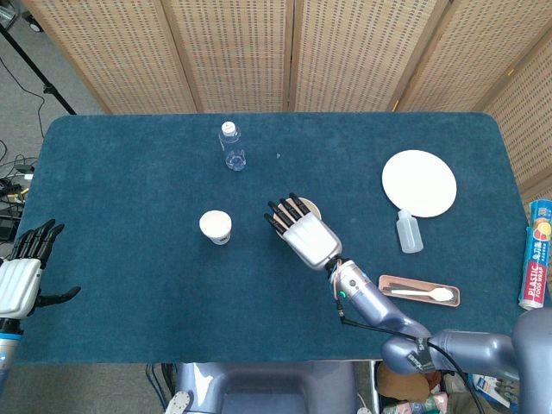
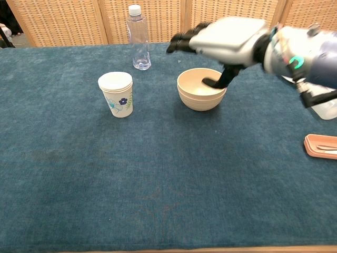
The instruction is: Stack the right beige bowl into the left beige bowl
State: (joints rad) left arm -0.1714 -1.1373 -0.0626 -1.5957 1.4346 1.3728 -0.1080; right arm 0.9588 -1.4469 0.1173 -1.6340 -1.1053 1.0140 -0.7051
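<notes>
I see my right hand (image 2: 224, 39) raised in the upper middle of the chest view, above the stacked beige bowls (image 2: 201, 89), fingers spread, holding nothing. The bowls sit nested at table centre, right of the paper cup (image 2: 117, 94). My left hand (image 1: 21, 274) waits open at the lower left edge.

My right hand (image 2: 226, 39) hangs above the stacked bowls (image 2: 201, 89), one bowl nested in the other, near the middle of the table (image 1: 129, 259). Left of the bowls stands the paper cup (image 2: 117, 94); behind both, toward the far edge, stands the water bottle (image 2: 138, 38). To the right lie the plate (image 1: 419, 183), a small bottle (image 1: 409, 231) just before it, and nearer me a tray (image 1: 419, 291) with a spoon (image 1: 423, 294) in it. My left hand (image 1: 19, 276) is over the table's left edge.
</notes>
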